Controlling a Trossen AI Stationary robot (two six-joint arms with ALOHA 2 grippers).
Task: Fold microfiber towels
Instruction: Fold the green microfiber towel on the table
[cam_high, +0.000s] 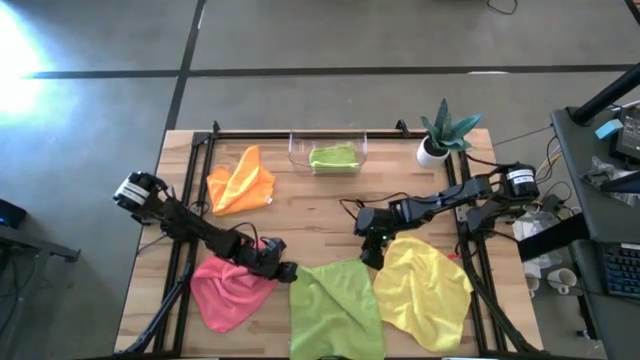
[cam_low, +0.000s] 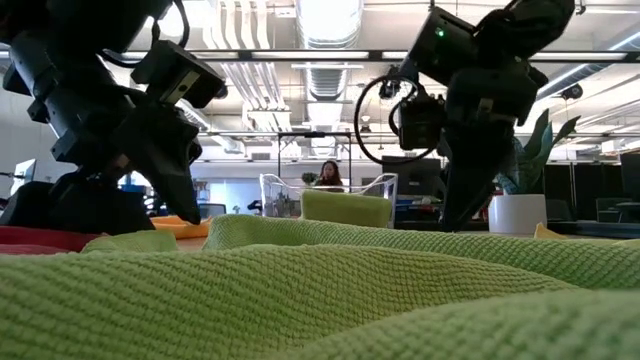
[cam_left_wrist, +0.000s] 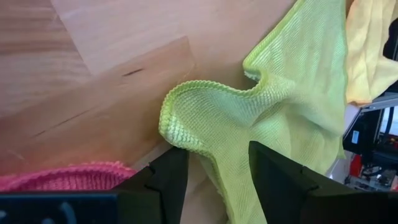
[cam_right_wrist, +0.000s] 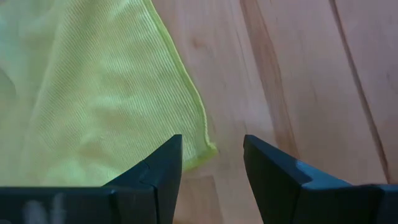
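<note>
At the near edge of the table (cam_high: 330, 215), in the middle, lies the spread lime green towel (cam_high: 335, 305), with the pink towel (cam_high: 228, 290) to its left and the yellow towel (cam_high: 425, 290) to its right, all three loosely rumpled; the left gripper (cam_high: 287, 271) sits at the green towel's far-left corner, its jaws part open with the bunched corner lying between them but not pinched; the right gripper (cam_high: 373, 257) hovers at the far-right corner, jaws also part open, the hem just inside its left finger and bare wood in the gap. The step in hand looks like taking hold of the green towel's two far corners for a first fold; next, I judge, both grippers must close on the hem, the right one shifting slightly onto the cloth first. Farther back, the orange towel (cam_high: 241, 181) lies crumpled at far left; another green towel (cam_high: 334, 157), already folded, rests in the clear bin (cam_high: 296, 150); a potted plant (cam_high: 441, 135) stands at far right.
</note>
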